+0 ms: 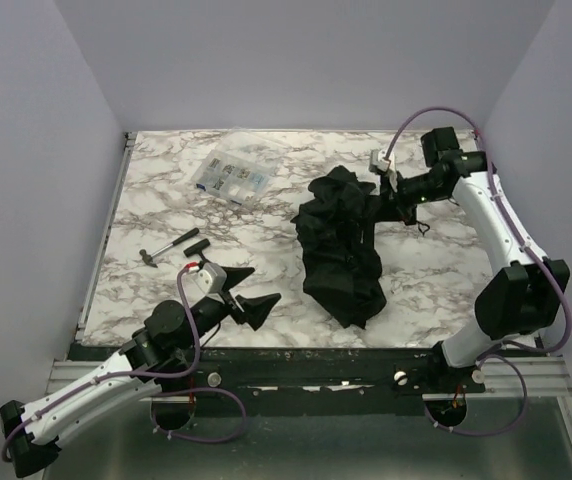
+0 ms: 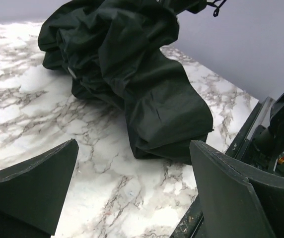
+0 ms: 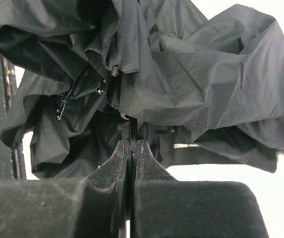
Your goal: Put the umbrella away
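The umbrella (image 1: 341,245) is held up, collapsed, over the marble table (image 1: 436,275), right of centre, its dark canopy bunched in loose folds in a long bundle that runs from the far side toward the near edge. The right gripper (image 1: 394,196) reaches in from the right, well above the table, at the far end of the bundle. In the right wrist view its claw (image 3: 132,148) is pinched tight, the two pads pressed together on a thin black strip that rises into the fabric (image 3: 181,74). That strip may be a rib or part of the shaft, but the folds hide which. Small rib tips and a bit of cord hang among the folds just above the pinch. The left gripper (image 1: 253,290) is raised over the near left of the table, its claw spread wide and holding nothing. From the left wrist camera its dark fingers (image 2: 33,193) frame the near end of the canopy (image 2: 132,74), which lies ahead of them and apart from both. A clear plastic compartment box (image 1: 228,178) rests at the far left of the table. A small black-handled tool (image 1: 169,246) lies nearer, between the box and the left gripper and clear of both.
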Available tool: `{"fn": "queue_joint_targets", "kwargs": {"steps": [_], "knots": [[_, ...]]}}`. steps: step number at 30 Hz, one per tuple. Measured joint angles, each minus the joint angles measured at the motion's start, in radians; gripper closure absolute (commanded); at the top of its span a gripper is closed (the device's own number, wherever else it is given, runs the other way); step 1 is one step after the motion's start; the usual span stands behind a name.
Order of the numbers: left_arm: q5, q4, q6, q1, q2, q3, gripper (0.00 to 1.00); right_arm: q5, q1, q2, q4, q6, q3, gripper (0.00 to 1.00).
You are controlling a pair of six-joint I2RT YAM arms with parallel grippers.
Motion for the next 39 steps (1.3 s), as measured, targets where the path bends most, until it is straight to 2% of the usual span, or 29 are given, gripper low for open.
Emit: {"fn": "queue_joint_targets", "kwargs": {"steps": [6, 10, 14, 19, 23, 27, 36, 39], "knots": [[-0.014, -0.038, 0.04, 0.0, -0.043, 0.047, 0.01, -0.069, -0.003, -0.105, -0.047, 0.134, 0.161, 1.0], [-0.014, -0.039, 0.057, 0.0, -0.04, 0.06, 0.01, -0.076, -0.003, -0.17, -0.02, 0.187, 0.156, 1.0], [-0.014, -0.039, 0.064, 0.003, -0.031, 0.063, 0.01, -0.064, -0.003, -0.19, 0.061, 0.198, -0.032, 1.0], [-0.014, -0.039, 0.064, 0.004, -0.018, 0.063, 0.01, 0.026, -0.003, -0.093, 0.168, 0.18, -0.28, 1.0], [-0.014, -0.039, 0.064, 0.004, -0.011, 0.063, 0.01, 0.105, -0.003, -0.029, 0.231, 0.156, -0.39, 1.0], [-0.014, -0.039, 0.064, 0.004, -0.002, 0.063, 0.01, 0.179, -0.002, 0.007, 0.283, 0.121, -0.429, 0.99], [-0.014, -0.037, 0.059, 0.004, 0.031, 0.063, 0.01, 0.298, 0.003, 0.094, 0.396, 0.085, -0.487, 0.7], [-0.014, -0.036, 0.056, 0.004, 0.032, 0.062, 0.01, 0.299, 0.009, 0.096, 0.42, 0.094, -0.502, 0.65]]}}
